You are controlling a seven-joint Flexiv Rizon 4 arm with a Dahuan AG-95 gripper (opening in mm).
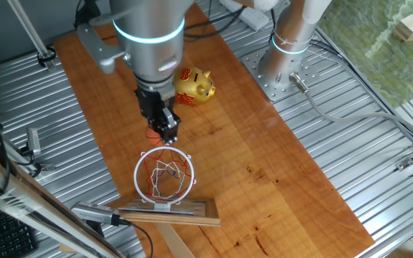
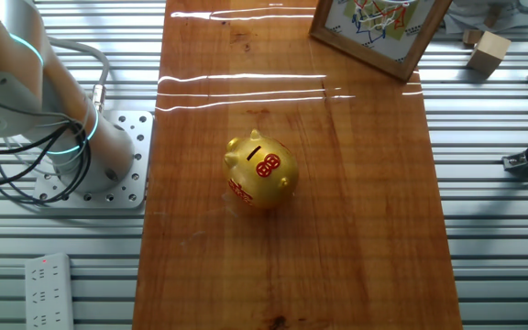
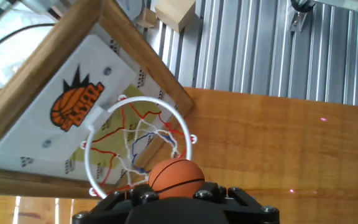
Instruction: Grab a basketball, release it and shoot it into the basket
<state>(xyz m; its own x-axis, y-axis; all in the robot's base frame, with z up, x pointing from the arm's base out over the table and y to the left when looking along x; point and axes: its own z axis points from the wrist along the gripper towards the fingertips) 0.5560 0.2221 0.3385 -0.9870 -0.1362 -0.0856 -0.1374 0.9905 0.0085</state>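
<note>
The little orange basketball (image 3: 176, 177) sits in the gripper (image 1: 165, 134), and the fingers are closed around it. The ball is right next to the ring of the basket (image 1: 165, 174), just outside it. The white and red net hangs in the ring with nothing in it. The wooden backboard (image 3: 61, 106) stands behind the ring. A gold piggy bank (image 2: 261, 171) sits on the wooden table (image 2: 356, 229), a little way from the basket.

Printed lettering on the backboard.
</note>
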